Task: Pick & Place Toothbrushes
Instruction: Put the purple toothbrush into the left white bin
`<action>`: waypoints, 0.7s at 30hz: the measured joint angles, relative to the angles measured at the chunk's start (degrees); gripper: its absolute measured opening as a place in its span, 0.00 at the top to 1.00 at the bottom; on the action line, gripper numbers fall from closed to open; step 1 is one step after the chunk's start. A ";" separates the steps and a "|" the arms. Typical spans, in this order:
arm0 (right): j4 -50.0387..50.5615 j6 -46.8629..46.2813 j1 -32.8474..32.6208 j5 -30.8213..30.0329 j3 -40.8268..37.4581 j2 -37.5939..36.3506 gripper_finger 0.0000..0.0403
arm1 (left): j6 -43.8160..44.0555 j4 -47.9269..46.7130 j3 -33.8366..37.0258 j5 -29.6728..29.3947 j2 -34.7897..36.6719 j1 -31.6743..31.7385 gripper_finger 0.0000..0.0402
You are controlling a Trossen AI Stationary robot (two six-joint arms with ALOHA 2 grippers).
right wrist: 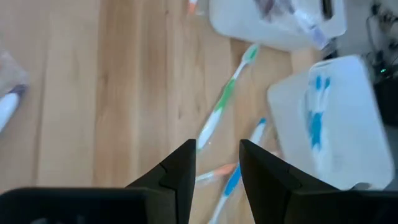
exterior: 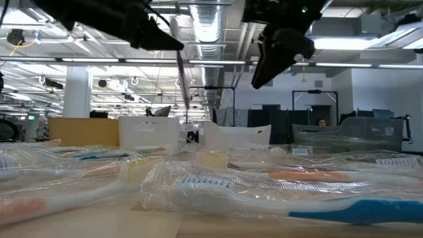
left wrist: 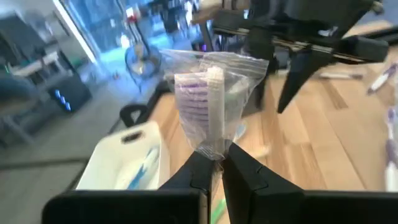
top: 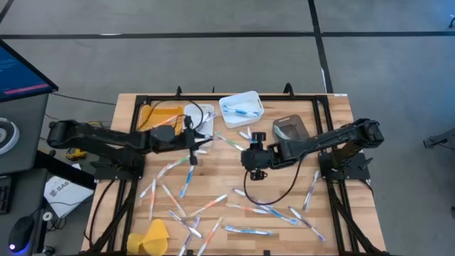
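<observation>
1. My left gripper (left wrist: 214, 163) is clenched on a wrapped toothbrush (left wrist: 214, 106) with purple-white bristles. The low view shows it hanging off the table from the fingertips, near the back bins. The pinch sits at one end of the handle, so the head stays free of the fingers.

2. In the high view the left gripper (top: 192, 146) hovers just in front of the clear bin (top: 207, 112) and the orange bin (top: 147, 114). I judge the lift is meant to carry the brush over a bin wall without dragging it.

3. My right gripper (right wrist: 216, 163) holds nothing; its fingers stand apart with an orange and a blue toothbrush in view between them. It hangs above the table centre (top: 257, 158), pointed down at a green-handled toothbrush (right wrist: 224, 99) and a blue-and-orange pair near it. I read this as the approach to the next pick.

4. The white bin (top: 242, 108) already holds blue brushes, which suggests sorting by colour, though I cannot confirm it.

5. The other toothbrushes (top: 249, 230) lie scattered on the front half of the table (top: 334, 107), several crossing each other. A yellow lump (top: 151, 237) rests at the front left corner, well clear of both arms.
</observation>
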State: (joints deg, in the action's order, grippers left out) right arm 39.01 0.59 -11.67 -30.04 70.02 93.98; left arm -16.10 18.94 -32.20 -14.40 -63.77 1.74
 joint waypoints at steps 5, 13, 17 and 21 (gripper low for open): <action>-0.94 0.32 -1.76 0.15 -0.06 0.02 0.71 | 3.33 -19.40 -10.02 -0.34 1.56 2.33 0.98; -2.44 1.30 -1.53 0.15 -0.04 0.04 0.71 | 5.47 -45.47 -27.70 1.93 -3.73 9.86 0.98; -2.55 1.32 -1.18 0.15 -0.04 0.04 0.71 | 6.61 -52.57 -33.11 8.62 -6.98 16.81 0.98; -2.86 1.32 -0.61 0.17 -0.04 0.04 0.71 | 9.42 -56.15 -35.43 15.70 -11.95 24.37 0.98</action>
State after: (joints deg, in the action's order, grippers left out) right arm 36.15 1.91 -12.28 -29.87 69.97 94.02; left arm -6.68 -37.20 -67.63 1.30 -75.72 26.11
